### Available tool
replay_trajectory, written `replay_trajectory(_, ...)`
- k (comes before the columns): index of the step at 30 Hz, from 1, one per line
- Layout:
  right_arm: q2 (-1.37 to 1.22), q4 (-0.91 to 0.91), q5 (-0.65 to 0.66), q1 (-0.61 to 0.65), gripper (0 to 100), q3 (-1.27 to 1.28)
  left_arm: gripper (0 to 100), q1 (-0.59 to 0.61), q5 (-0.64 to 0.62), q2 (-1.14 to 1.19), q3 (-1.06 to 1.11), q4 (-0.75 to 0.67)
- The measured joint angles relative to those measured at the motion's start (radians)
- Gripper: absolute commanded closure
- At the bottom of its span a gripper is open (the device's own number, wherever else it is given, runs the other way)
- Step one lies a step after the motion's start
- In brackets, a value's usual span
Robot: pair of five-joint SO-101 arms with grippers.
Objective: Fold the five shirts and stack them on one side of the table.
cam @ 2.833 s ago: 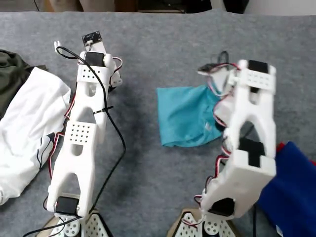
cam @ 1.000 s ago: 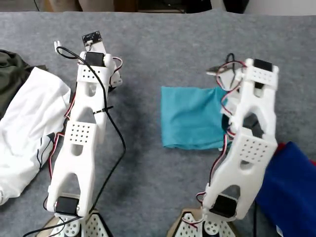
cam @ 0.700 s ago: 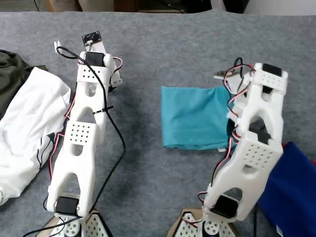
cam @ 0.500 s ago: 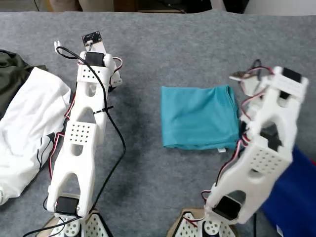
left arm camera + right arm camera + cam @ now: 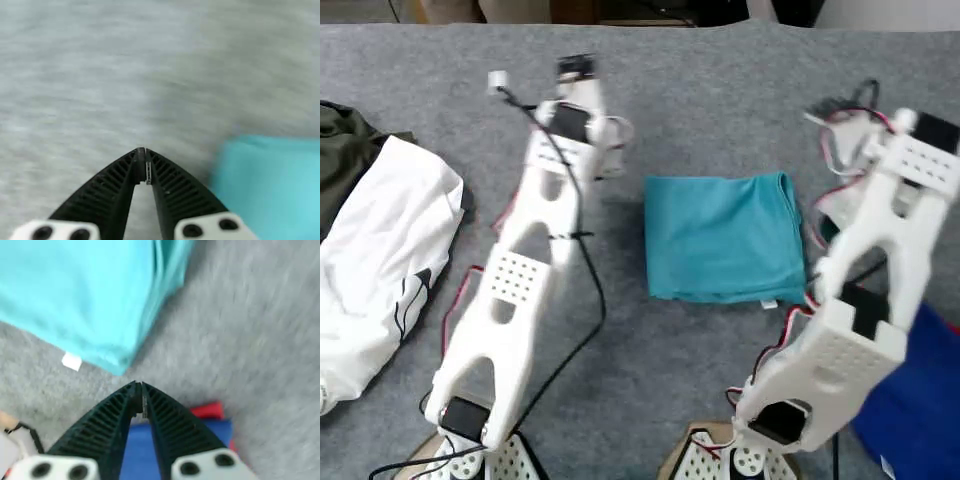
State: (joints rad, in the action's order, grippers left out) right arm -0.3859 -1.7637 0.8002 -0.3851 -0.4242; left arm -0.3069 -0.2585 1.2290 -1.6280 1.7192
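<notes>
While both grippers stand empty, the table holds, near to far:

- Blue shirt (image 5: 910, 400): near right, folded, with red cloth (image 5: 207, 411) at its edge.
- White shirt (image 5: 380, 260): near left, loose heap.
- Teal shirt (image 5: 720, 240): centre, folded square, lying flat and apart from the others.
- Right gripper (image 5: 137, 390): jaws closed tip to tip, holding nothing, raised beside the teal shirt's right edge.
- Left gripper (image 5: 141, 156): jaws likewise closed and empty, over bare table (image 5: 720, 80) just left of the teal shirt.
- Dark shirt (image 5: 340, 140): far left, partly under the white one.

Risks: a closed tip sweeping low could snag the teal edge and spoil the fold. A one-edge pinch would probably let its layers fall open during stacking.
</notes>
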Motion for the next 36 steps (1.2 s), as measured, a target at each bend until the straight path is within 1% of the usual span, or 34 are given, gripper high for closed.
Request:
replay_trajectory(2,0.000,0.000,-0.011,0.068,99.3,-0.032,98,-0.049,0.000,-0.017,0.000,-0.011)
replay_trajectory(4,-0.029,0.005,-0.029,0.133,99.3,-0.061,98,-0.075,-0.011,-0.017,0.000,-0.051)
replay_trajectory(7,-0.121,0.037,-0.057,0.207,99.3,-0.114,98,-0.092,-0.080,-0.003,0.000,-0.123)
replay_trajectory(10,-0.235,0.048,-0.086,0.249,99.3,-0.192,98,-0.094,-0.133,0.014,0.000,-0.166)
replay_trajectory(13,-0.354,0.051,-0.104,0.255,99.3,-0.292,98,-0.110,-0.160,0.017,0.000,-0.175)
replay_trajectory(17,-0.506,0.051,-0.114,0.249,99.3,-0.468,98,-0.143,-0.164,0.066,0.000,-0.175)
replay_trajectory(25,-0.789,0.049,-0.114,0.181,99.3,-0.867,98,-0.149,-0.164,0.123,0.000,-0.176)
replay_trajectory(29,-0.865,0.049,-0.114,0.176,99.3,-0.976,98,-0.147,-0.164,0.129,0.000,-0.176)
replay_trajectory(36,-0.862,-0.003,-0.114,0.175,99.3,-1.071,98,-0.135,-0.167,0.129,0.000,-0.184)
